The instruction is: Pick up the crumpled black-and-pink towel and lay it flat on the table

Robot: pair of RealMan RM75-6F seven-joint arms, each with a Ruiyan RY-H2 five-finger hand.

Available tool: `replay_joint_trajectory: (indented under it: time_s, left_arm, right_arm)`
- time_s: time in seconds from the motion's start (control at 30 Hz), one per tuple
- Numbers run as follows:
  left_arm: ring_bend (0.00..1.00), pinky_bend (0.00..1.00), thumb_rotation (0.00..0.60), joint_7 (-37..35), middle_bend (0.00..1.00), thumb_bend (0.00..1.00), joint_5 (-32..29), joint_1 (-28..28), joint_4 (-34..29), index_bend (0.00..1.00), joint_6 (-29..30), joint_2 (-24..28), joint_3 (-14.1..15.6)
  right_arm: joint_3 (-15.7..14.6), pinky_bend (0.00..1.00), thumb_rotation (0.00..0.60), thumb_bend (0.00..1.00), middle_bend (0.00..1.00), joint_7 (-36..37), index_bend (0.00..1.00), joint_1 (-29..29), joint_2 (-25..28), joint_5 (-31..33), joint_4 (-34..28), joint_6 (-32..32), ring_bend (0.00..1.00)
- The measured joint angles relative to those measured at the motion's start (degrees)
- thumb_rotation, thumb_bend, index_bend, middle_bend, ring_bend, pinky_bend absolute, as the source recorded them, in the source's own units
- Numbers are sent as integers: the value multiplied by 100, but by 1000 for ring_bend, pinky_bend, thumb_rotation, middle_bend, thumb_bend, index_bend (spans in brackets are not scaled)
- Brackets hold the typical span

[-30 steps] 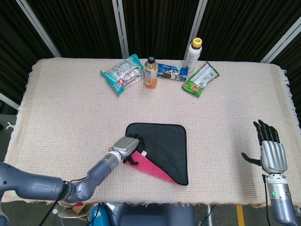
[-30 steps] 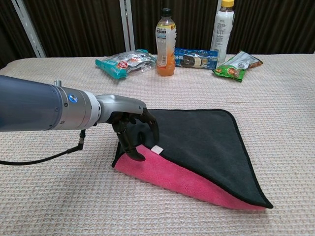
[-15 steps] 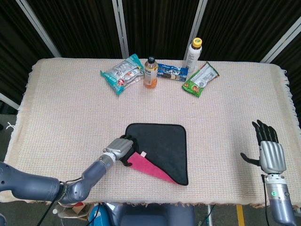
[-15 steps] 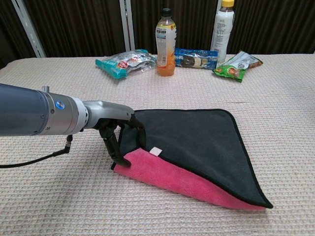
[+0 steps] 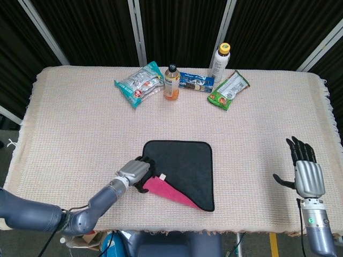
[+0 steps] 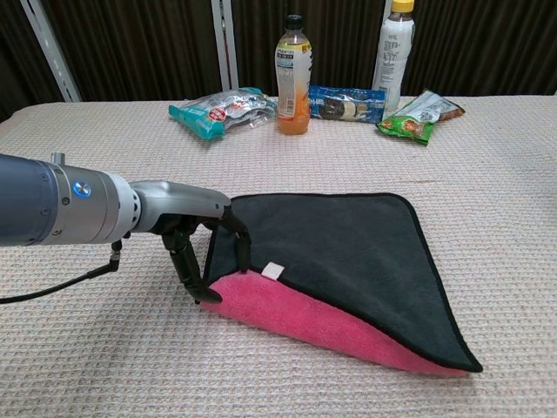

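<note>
Towel [image 6: 348, 252] lies folded on tabletop [image 5: 80, 118] near front edge, black over pink. Left hand [image 6: 196, 235] at its left corner, fingers [image 6: 239, 248] pinching the edge. Right hand [image 5: 308, 174] out of chest view, fingers spread, holding nothing, arm cut off.

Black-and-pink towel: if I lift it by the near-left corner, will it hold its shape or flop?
The black-and-pink fleecy towel will probably flop: it lies folded with soft curved edges. It looks light, so one robot hand at its corner should manage. The woven beige tablecloth is textured, so dragging may bunch it.
</note>
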Motion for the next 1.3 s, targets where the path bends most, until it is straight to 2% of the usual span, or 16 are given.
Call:
replay_joint_trajectory:
  time_s: [0.07,0.33,0.77,1.3]
  left_arm:
    - [0,1,600,-33,65,285,40,17,-36,252,15,30,30]
    - [0,1,600,-154,57,282,228,48,105,243,184,-85,-20]
    - [0,1,600,-7,56,281,85,-105,268,242,267,-319,-7]
    - [0,0,600,295,32,282,-64,-306,70,283,299,-302,163]
  right_arm:
    - [-5,0,600,162,0,-8,24,-12,1,-24,-22,13,0]
    - [0,0,600,162,0,-27,24,-38,9,-48,-69,8,0]
    - [16,0,600,162,0,-40,23,-64,17,-76,-85,-12,0]
    - [37,0,600,163,0,-30,24,-79,6,-113,-84,-26,0]
